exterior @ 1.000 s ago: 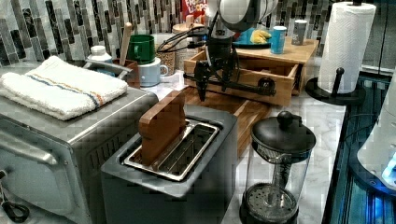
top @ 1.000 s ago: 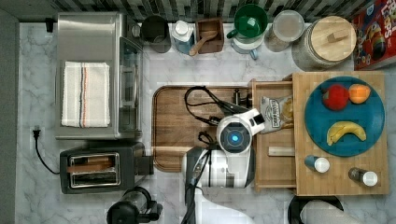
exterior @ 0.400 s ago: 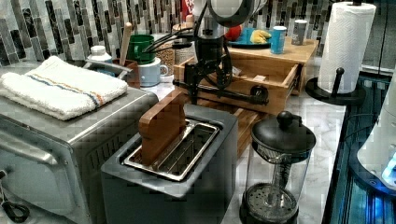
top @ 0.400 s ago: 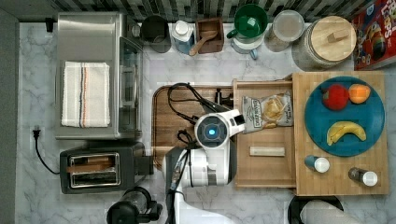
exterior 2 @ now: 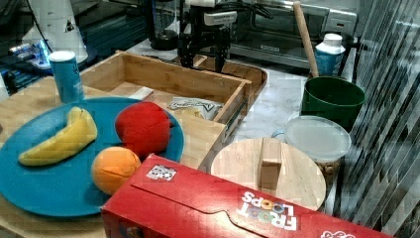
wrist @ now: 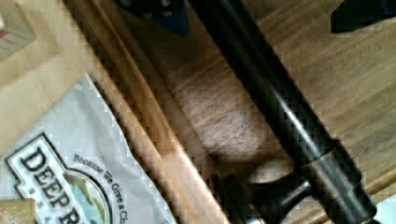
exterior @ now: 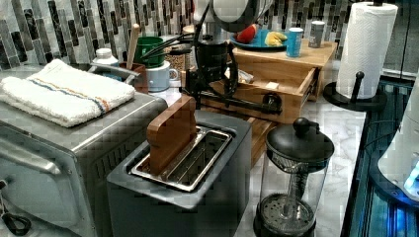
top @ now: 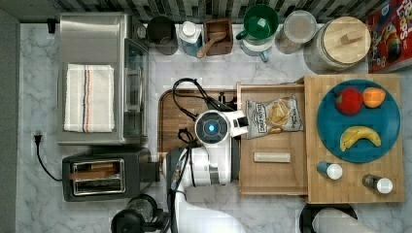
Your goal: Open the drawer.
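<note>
The marble counter [top: 291, 63] carries everything here. On it, at the top view's right, a wooden slab [top: 354, 187] with a blue plate [top: 359, 145] of fruit sits above the drawer [top: 272, 174], which stands pulled well out toward the top view's left, over a darker wooden tray [top: 170, 116]. Its pale bottom is exposed, with a chip bag [top: 272, 116] and a small wooden block [top: 272, 157] lying inside. The robot arm [top: 209, 160] stands at the drawer's front, the claw [exterior: 213, 89] down at the black bar handle [wrist: 280, 116]. In the wrist view a dark fingertip [wrist: 161, 14] sits on either side of the bar, but they stand loose and do not pinch it.

The pull looks nearly finished, the drawer being mostly out. Next it likely calls for a short last pull along the same line, or lifting off the handle.
</note>
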Available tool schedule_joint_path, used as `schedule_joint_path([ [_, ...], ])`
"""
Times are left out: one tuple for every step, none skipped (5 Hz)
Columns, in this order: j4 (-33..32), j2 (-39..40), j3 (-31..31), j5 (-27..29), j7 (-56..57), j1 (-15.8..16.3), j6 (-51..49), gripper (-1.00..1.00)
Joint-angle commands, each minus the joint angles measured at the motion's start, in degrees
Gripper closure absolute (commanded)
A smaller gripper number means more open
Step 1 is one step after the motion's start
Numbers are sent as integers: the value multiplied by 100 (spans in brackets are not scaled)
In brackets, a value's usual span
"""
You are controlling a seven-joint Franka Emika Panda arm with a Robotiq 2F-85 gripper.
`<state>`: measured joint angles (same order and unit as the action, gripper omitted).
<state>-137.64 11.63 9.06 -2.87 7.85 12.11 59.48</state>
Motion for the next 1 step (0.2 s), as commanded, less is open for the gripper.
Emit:
schedule_joint_path([
  [1275, 288, -613, -110, -724, 764, -278, -100],
])
